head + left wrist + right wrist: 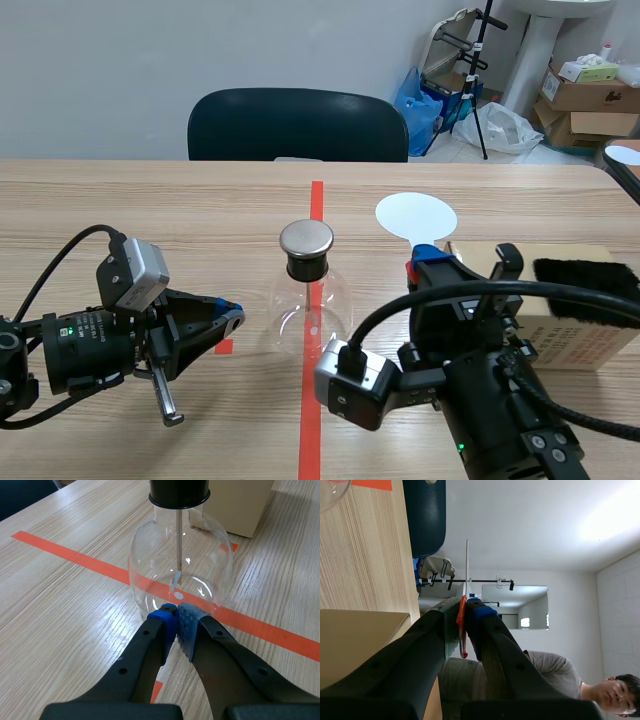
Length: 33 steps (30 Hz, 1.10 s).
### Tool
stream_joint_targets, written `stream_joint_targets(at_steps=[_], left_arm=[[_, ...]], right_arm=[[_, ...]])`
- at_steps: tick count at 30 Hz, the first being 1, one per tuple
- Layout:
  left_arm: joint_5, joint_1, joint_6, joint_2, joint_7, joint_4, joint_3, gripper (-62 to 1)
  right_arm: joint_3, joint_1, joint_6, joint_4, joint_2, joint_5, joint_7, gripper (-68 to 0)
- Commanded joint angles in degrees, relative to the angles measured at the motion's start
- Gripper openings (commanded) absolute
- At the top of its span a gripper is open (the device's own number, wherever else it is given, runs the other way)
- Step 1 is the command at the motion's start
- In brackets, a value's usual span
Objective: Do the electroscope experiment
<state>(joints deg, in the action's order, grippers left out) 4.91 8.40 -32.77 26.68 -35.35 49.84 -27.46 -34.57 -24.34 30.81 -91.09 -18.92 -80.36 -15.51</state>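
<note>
Logging grips, status?
— My left gripper (175,609) is clenched on nothing, just beside the electroscope (309,292), to the left of the red tape line (316,200). My right gripper (464,604) pinches the white paddle (415,214).

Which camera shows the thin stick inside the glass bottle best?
The left wrist view: the rod hangs from the black stopper inside the glass flask, close up. The scene view shows the whole flask, but the rod hardly shows. The right wrist view catches only a glass sliver.
</note>
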Motion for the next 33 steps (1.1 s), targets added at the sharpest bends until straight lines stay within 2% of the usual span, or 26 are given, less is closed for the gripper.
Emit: stream_joint_targets(at_steps=[1, 23, 33], left_arm=[[-0.7, 0.2, 0.1, -0.3, -0.8, 0.7, 0.3, -57.9], [-0.7, 0.2, 0.2, -0.3, -0.8, 0.7, 0.3, -57.9], [-0.8, 0.2, 0.3, -0.3, -0.8, 0.7, 0.3, -57.9]], right_arm=[[0.5, 0.7, 0.6, -0.3, -0.8, -0.2, -0.4, -66.7], [0.5, 0.7, 0.6, -0.3, -0.8, -0.1, -0.4, -66.7], [0.5, 2.3, 0.6, -0.3, -1.7, 1.5, -0.2, -66.7]])
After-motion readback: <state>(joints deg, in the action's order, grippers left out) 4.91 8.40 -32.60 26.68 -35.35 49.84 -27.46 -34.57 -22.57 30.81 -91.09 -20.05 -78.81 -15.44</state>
